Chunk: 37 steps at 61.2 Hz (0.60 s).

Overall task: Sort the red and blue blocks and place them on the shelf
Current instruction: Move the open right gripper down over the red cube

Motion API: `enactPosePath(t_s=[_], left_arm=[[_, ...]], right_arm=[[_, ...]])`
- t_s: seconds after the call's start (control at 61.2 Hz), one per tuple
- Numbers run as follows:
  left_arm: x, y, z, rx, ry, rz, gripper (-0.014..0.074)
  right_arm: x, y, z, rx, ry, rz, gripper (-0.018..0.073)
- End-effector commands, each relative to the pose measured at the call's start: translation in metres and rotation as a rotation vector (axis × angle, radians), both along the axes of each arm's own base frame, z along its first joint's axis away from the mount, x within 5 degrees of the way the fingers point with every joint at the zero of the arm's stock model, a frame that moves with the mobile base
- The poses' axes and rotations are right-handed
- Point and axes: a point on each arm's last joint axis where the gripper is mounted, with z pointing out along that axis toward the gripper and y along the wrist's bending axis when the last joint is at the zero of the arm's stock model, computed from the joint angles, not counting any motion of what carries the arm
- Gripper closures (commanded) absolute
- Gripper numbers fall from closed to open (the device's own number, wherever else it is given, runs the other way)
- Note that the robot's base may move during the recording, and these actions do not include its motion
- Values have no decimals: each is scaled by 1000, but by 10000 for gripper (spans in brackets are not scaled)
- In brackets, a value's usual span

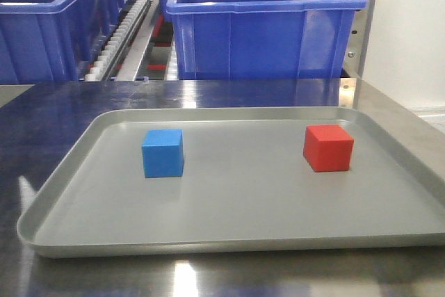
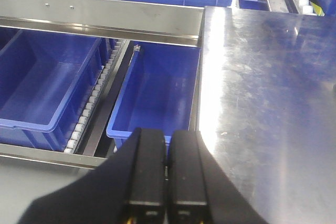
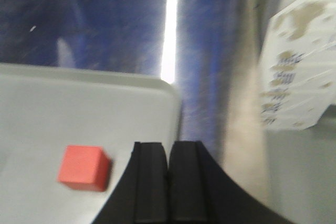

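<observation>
A blue block point(image 1: 163, 152) and a red block point(image 1: 328, 147) sit apart on a shallow grey tray point(image 1: 208, 234), blue at the left, red at the right. The shelf point(image 1: 132, 33) with white roller tracks stands behind the table and holds large blue bins. My left gripper point(image 2: 168, 142) is shut and empty, above the shelf rail point(image 2: 100, 22) and the table's left edge. My right gripper point(image 3: 168, 153) is shut and empty, above the tray's right part, with the red block point(image 3: 84, 168) just to its left. No gripper shows in the front view.
A large blue bin point(image 1: 261, 22) stands behind the tray, another bin point(image 1: 49, 19) at the left. Lower bins point(image 2: 157, 85) lie under the shelf rail. The steel tabletop point(image 2: 268, 93) lies to the right of them. A white printed box point(image 3: 302, 61) stands off the table's right edge.
</observation>
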Motion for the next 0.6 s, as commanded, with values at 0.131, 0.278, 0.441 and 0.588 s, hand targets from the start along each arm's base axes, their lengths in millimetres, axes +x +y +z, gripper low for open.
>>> enactPosePath(t_s=[0.131,0.278,0.441,0.588], left_arm=[[1,-2,-3,-2,-45,-17,475],[1,-2,-3,-2,-45,-17,475],[1,-2,-3,-2,-45,-17,475],[1,-2,-3,-2,-45,-17,475]], right_arm=[[26,33,13,9,34,106,198],[38,49,11,-2,109,154,50],[50,62,9,-7,166,185,63],[57,72,7,-17,200,209,63]])
